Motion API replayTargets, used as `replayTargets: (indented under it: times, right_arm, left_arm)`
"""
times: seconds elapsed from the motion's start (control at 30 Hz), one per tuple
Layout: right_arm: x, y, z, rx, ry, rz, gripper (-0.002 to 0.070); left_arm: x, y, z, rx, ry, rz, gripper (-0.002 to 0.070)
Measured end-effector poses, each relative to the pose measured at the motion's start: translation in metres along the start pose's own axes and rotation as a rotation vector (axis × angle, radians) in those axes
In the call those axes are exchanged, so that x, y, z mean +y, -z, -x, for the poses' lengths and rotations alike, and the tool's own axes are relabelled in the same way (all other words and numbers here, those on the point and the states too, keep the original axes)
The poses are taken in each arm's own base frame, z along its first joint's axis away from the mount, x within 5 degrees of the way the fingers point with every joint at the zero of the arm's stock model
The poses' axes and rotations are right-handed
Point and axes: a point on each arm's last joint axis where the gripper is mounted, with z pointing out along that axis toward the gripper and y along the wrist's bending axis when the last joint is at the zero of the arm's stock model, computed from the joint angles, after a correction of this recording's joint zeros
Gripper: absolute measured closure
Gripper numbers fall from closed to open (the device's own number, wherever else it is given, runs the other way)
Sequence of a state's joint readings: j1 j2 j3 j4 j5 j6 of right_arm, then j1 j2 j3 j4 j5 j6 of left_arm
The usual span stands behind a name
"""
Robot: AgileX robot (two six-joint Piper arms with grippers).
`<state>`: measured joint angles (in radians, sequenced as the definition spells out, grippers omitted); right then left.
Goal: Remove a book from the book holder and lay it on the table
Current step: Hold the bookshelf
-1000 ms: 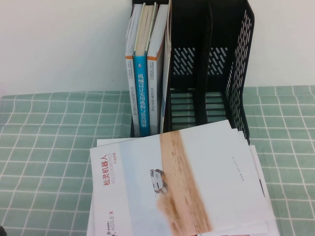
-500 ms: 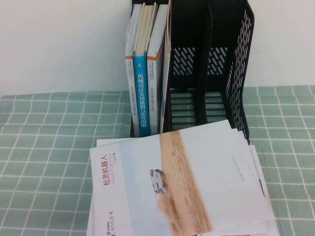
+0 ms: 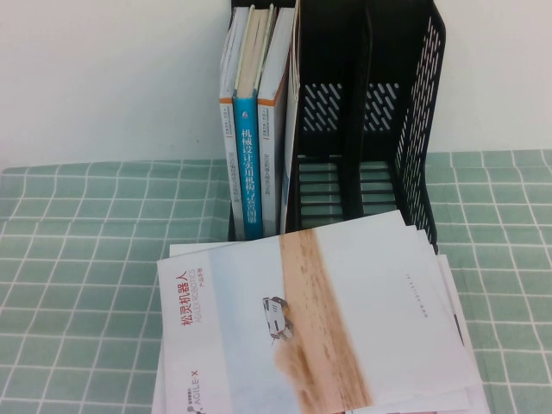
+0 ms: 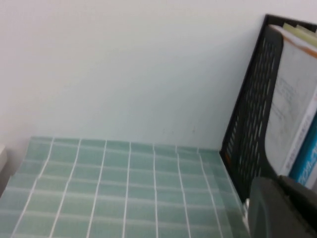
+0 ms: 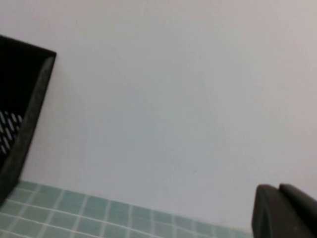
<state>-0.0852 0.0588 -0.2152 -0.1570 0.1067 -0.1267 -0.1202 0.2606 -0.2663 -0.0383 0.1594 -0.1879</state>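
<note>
The book [image 3: 310,328], a thin booklet with a pale cover, a sandy-brown band, a small vehicle and a red title, lies flat on top of a stack of like booklets on the table [image 3: 78,259], in front of the black book holder [image 3: 414,103]. Another thin pale booklet [image 3: 291,129] stands upright in the holder. Neither gripper shows in the high view. The left gripper [image 4: 277,184] shows as dark fingers pressed together, near the holder's slotted left wall [image 4: 247,124]. The right gripper [image 5: 278,192] is shut and empty, to the right of the holder [image 5: 25,124].
Three thick books stand in the holder's left compartment: a blue-spined one [image 3: 247,164] between two white, orange-banded ones [image 3: 229,147]. The holder's two right compartments [image 3: 362,155] hold nothing. A white wall rises behind the table.
The top booklet has not moved on the stack. Both grippers have risen; nothing else has moved.
</note>
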Motion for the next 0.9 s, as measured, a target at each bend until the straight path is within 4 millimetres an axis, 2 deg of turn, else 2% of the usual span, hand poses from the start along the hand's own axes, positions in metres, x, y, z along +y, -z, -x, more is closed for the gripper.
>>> replayTargets:
  times: [0.1,0.17,0.33,0.4,0.53,0.63,0.77,0.9]
  right_arm:
    - [-0.002,-0.007,0.007,-0.029,0.194,-0.009,0.0678]
    - [-0.001,-0.013,0.013,-0.083,0.23,-0.008,0.0678]
    - [0.001,-0.034,0.021,-0.14,-0.025,0.029,0.0678]
    - [0.004,-0.044,0.021,-0.136,-0.077,0.063,0.0678]
    - [0.018,-0.068,0.016,-0.123,-0.082,0.203,0.0678]
    - [0.031,-0.086,0.013,-0.083,-0.083,0.338,0.0678]
    - [0.043,-0.111,0.011,-0.025,-0.084,0.478,0.0678]
    - [0.055,-0.132,0.012,0.009,-0.046,0.582,0.0678]
  left_arm:
    - [-0.001,-0.013,0.007,-0.051,0.014,-0.007,0.0678]
    - [-0.002,-0.022,0.012,-0.064,0.044,-0.008,0.0678]
    - [-0.009,-0.05,0.04,-0.024,0.033,-0.009,0.0678]
    - [-0.017,-0.064,0.052,-0.003,0.018,-0.035,0.0678]
    - [-0.043,-0.091,0.077,0.09,-0.004,-0.121,0.0678]
    - [-0.068,-0.114,0.086,0.207,-0.029,-0.186,0.0678]
    - [-0.103,-0.145,0.084,0.334,-0.06,-0.255,0.0678]
    - [-0.125,-0.174,0.076,0.458,-0.055,-0.266,0.0678]
